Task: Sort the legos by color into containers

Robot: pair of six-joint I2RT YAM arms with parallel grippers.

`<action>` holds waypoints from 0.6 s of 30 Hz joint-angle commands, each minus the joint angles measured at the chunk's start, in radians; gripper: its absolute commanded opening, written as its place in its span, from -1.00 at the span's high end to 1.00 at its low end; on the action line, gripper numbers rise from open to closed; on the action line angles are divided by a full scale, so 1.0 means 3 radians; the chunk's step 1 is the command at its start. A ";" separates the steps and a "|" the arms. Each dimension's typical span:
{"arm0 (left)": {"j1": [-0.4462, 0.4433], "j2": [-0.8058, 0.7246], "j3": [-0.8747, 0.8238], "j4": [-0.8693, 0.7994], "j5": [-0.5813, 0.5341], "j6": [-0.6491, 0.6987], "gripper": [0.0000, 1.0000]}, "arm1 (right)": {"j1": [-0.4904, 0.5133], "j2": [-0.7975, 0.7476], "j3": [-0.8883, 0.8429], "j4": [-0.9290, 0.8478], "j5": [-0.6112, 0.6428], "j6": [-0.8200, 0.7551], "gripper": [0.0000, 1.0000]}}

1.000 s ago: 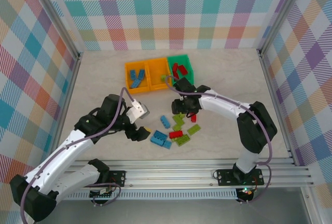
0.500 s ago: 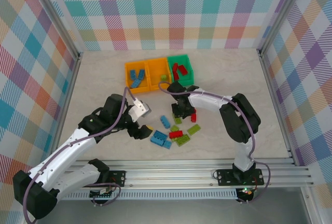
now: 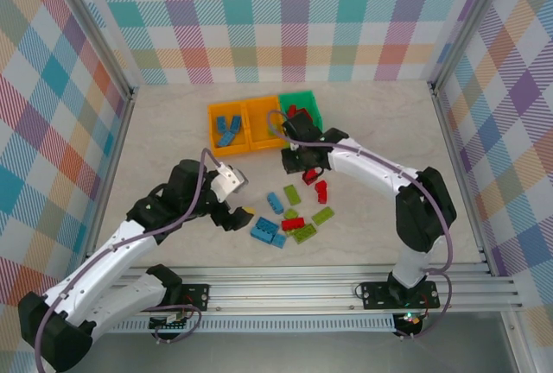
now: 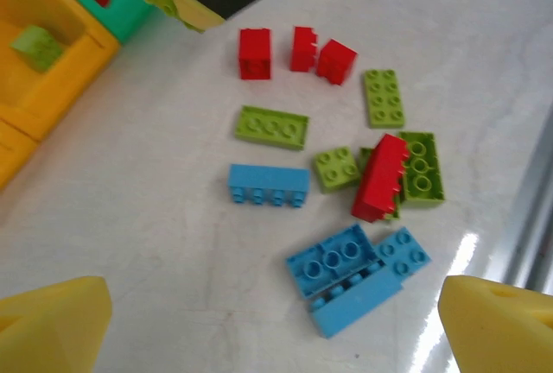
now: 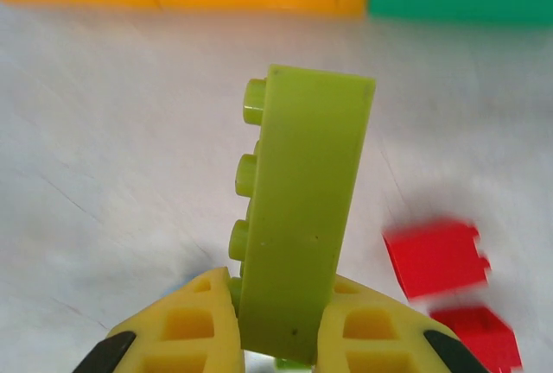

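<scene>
Inside the right gripper (image 5: pixel 281 308), a lime brick (image 5: pixel 302 209) is being pinched by one end, so it may swivel out; the left gripper (image 4: pixel 276 330) is hanging spread.

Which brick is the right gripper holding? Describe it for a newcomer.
At the back of the table, find the green bin; the right gripper hangs by its near-left corner. Between its yellow pads stands a long lime green brick, on end, while the loose bricks nearby lie on the table.
</scene>
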 commanded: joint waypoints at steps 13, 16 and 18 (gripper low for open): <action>0.0001 -0.0284 -0.0149 0.0191 -0.1093 -0.0129 -1.00 | -0.0227 0.1652 0.2165 -0.0102 -0.0098 -0.0289 0.71; 0.0006 -0.0265 -0.0143 0.0192 -0.1078 -0.0122 -1.00 | -0.0249 0.2042 0.2732 -0.0449 -0.0064 -0.0302 0.62; 0.0006 -0.0269 -0.0148 0.0186 -0.1082 -0.0117 -1.00 | -0.0250 0.2234 0.3069 -0.0654 -0.0047 -0.0331 0.44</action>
